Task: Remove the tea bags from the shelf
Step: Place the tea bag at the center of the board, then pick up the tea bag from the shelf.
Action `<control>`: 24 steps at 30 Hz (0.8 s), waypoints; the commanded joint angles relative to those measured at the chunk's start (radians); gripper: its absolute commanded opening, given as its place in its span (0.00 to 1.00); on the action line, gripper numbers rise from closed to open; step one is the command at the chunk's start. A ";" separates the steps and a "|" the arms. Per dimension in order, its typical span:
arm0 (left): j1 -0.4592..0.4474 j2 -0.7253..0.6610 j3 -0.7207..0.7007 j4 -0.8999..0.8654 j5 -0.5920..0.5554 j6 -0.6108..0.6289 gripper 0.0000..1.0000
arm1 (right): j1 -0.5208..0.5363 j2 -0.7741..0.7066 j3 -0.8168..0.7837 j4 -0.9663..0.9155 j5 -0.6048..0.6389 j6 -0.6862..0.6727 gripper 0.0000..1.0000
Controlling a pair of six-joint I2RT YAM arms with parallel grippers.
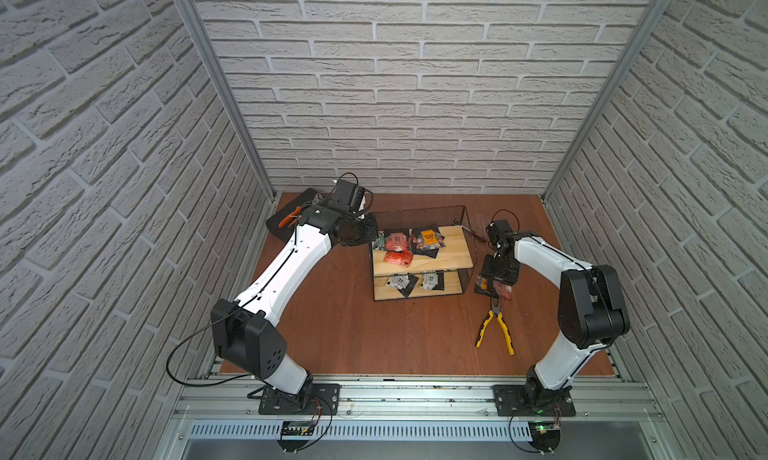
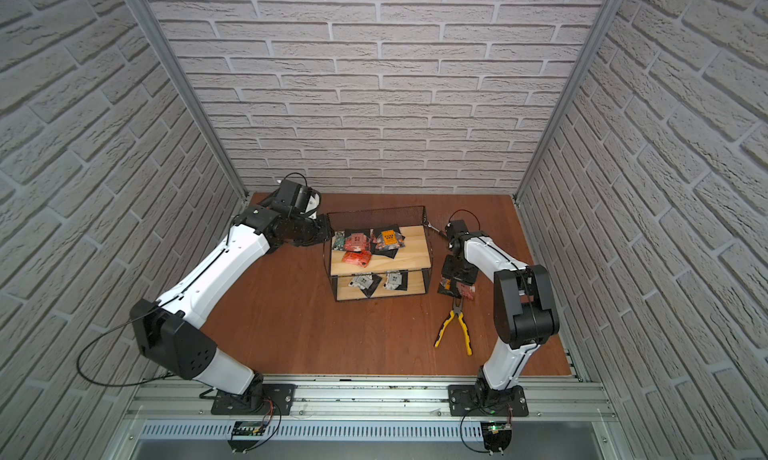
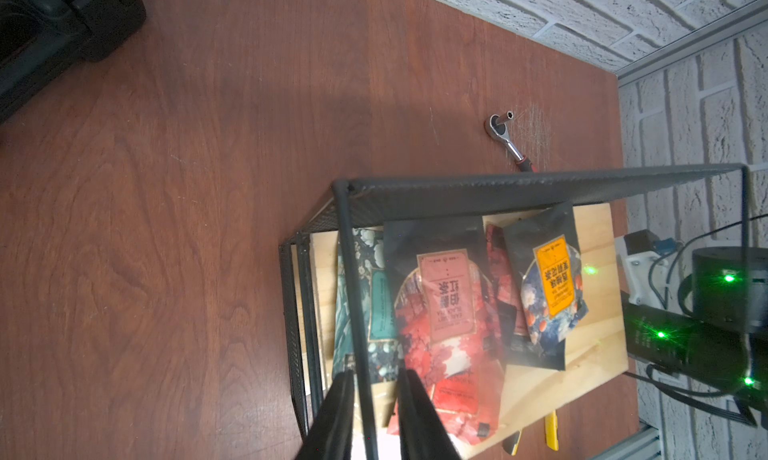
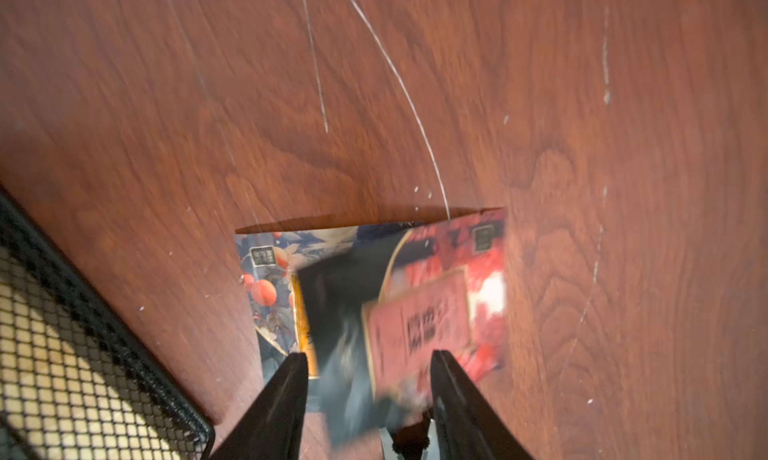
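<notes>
Tea bags crowd the upper pine board of the shelf, a black wire-mesh rack standing mid-surface. There are two red-orange sachets, a black one with an orange label and a green one at the end nearest the left arm. Two white-grey sachets lie on the lower board. More tea bags sit off the shelf in a small overlapping pile on the surface, just beside the rack's right end. Directly above them, the jaws of the right arm stand wide apart. The right wrist view shows a blurred red sachet between them, over a blue floral one. The jaws of the left arm sit narrowly apart at the rack's far-left corner, with the upright wire post running between them; whether they touch it cannot be told. Yellow-handled pliers lie near the pile, a ratchet wrench lies by the rack's far right corner, and a black tool case sits at the far left.
</notes>
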 commanded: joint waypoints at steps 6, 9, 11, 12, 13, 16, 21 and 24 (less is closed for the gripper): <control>-0.006 -0.001 0.011 0.006 -0.001 0.011 0.24 | 0.000 -0.153 0.109 -0.076 0.025 0.025 0.71; -0.006 -0.001 0.009 0.007 0.002 0.012 0.24 | 0.000 -0.204 0.155 -0.117 0.049 0.029 0.74; -0.005 -0.001 0.008 0.008 0.002 0.012 0.24 | 0.000 -0.241 0.181 -0.137 0.059 0.032 0.75; -0.004 -0.001 0.008 0.007 0.002 0.012 0.24 | 0.000 -0.262 0.189 -0.141 0.062 0.031 0.75; -0.005 -0.001 0.008 0.008 0.001 0.013 0.24 | 0.000 -0.278 0.195 -0.145 0.065 0.028 0.75; -0.005 -0.001 0.009 0.010 0.002 0.013 0.24 | 0.003 -0.321 0.221 -0.165 0.066 0.022 0.74; -0.005 0.000 0.010 0.010 0.003 0.014 0.24 | 0.084 -0.397 0.279 -0.167 0.127 -0.045 0.74; -0.006 0.004 0.010 0.013 0.006 0.014 0.24 | 0.182 -0.433 0.318 -0.147 0.200 -0.077 0.74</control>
